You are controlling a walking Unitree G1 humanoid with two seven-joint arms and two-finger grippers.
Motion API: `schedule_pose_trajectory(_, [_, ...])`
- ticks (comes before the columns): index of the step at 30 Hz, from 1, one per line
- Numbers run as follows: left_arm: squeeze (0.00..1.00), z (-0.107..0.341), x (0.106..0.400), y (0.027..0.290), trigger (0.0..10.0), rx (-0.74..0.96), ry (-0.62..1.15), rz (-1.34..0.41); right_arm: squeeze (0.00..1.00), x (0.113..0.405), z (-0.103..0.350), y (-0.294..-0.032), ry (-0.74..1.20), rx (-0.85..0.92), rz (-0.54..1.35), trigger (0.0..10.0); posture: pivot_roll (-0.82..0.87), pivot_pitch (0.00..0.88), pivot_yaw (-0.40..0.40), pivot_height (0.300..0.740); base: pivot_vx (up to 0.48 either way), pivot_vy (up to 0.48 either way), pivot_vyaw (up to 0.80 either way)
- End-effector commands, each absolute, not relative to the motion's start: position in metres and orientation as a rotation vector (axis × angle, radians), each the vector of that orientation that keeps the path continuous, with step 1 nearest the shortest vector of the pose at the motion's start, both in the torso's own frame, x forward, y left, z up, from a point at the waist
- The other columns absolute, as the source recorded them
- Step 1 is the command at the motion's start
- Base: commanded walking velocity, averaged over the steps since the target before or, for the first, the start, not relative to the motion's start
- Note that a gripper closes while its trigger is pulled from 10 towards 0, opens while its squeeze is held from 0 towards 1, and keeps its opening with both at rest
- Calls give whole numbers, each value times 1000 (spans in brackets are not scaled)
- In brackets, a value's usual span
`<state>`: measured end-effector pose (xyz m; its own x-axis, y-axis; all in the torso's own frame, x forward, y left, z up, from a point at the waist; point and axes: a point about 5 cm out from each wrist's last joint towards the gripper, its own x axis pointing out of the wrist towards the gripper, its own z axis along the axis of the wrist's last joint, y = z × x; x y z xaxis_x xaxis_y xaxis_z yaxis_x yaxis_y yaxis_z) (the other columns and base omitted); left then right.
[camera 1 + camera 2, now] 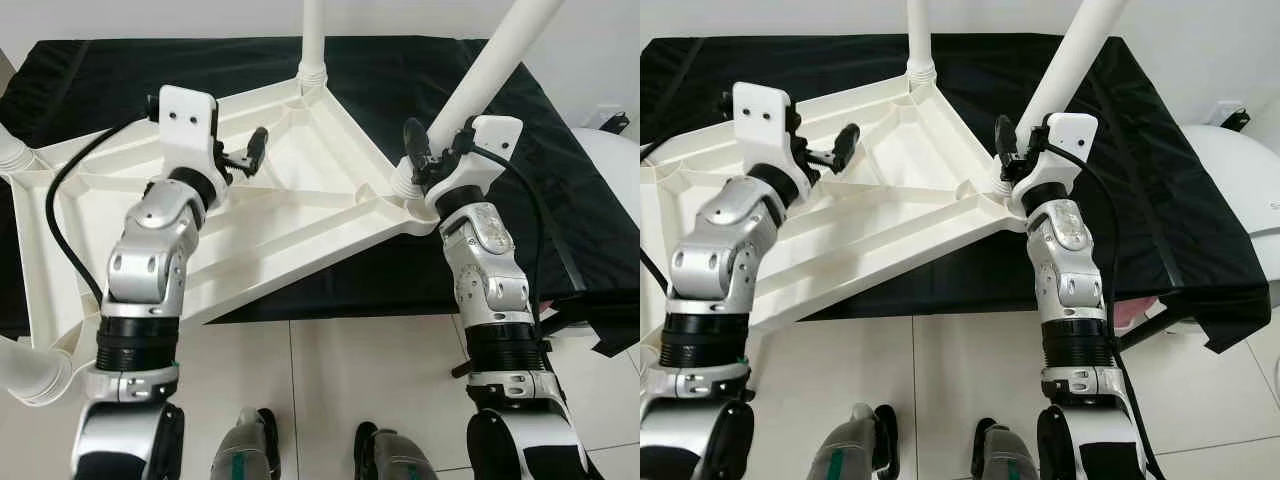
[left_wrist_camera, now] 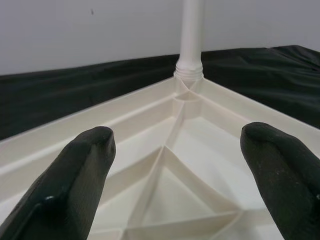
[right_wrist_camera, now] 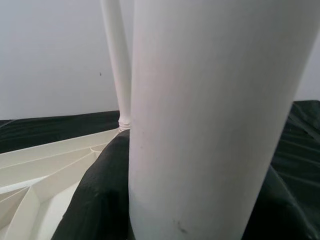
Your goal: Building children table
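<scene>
**Upturned white children's table on a black-draped desk**

A white plastic tabletop (image 1: 300,190) lies upside down, ribbed underside up, on a desk (image 1: 560,200) covered in black cloth, its near edge overhanging the tiled floor (image 1: 360,370). White legs stand from its corners. The right tool (image 1: 432,152) is closed around the nearest right leg (image 1: 490,70), just above its socket. The left tool (image 1: 243,158) hovers over the ribbing, fingers (image 2: 75,185) spread wide, holding nothing.
</scene>
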<state>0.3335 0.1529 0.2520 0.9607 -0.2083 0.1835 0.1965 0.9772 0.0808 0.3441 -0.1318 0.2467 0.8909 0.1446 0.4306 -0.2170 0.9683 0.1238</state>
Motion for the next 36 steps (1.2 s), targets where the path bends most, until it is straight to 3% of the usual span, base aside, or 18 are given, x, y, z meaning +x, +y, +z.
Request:
schedule_pose_trajectory(1, [0, 249, 331, 163, 10000, 49, -211, 6, 0, 340, 249, -130, -464, 162, 185, 10000, -39, 133, -1, 740, 0, 0, 0])
schedule_pose_trajectory(16, [0, 241, 318, 177, 10000, 26, -303, 68, 0, 328, 227, -115, -465, 157, 241, 10000, -35, 105, 0, 740, 0, 0, 0])
schedule_pose_trajectory(36, [0, 245, 330, 179, 10000, 68, -338, 57, 0, 343, 232, -104, -495, 124, 277, 10000, -32, 0, -17, 740, 0, 0, 0])
